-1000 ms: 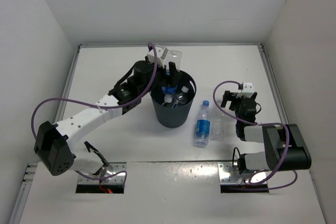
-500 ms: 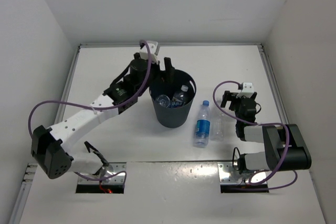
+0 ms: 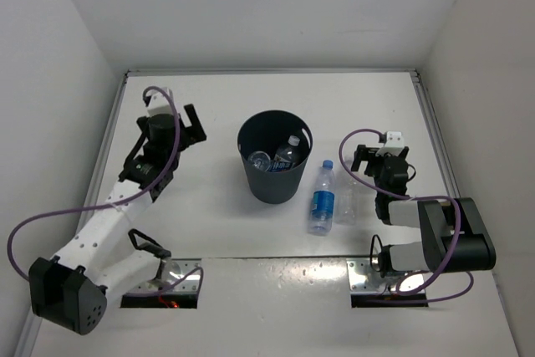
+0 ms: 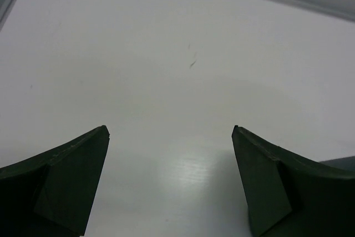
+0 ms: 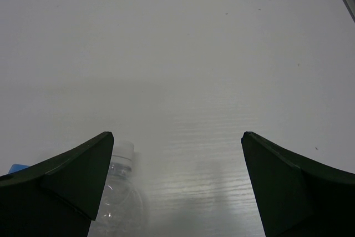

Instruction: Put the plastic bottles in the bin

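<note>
Nearest the arms, a blue-labelled bottle (image 3: pixel 321 200) and a plain bottle (image 3: pixel 346 200) lie side by side on the table (image 3: pixel 209 206). Just beyond the plain bottle, the right gripper (image 3: pixel 380 156) gapes wide, holding nothing. Left of it stands the bin (image 3: pixel 272 186), with two bottles (image 3: pixel 287 155) inside. Farthest off, well left of the bin, the left gripper (image 3: pixel 191 125) is spread wide and empty.

Empty left hand (image 4: pixel 170 131), right hand (image 5: pixel 177 134), jaws wide

The dark round bin (image 3: pixel 274 186) stands upright with two clear bottles (image 3: pixel 287 154) inside; just right of it lie a blue-capped, blue-labelled bottle (image 3: pixel 321 200) and a plain bottle (image 3: pixel 346 204), side by side
</note>
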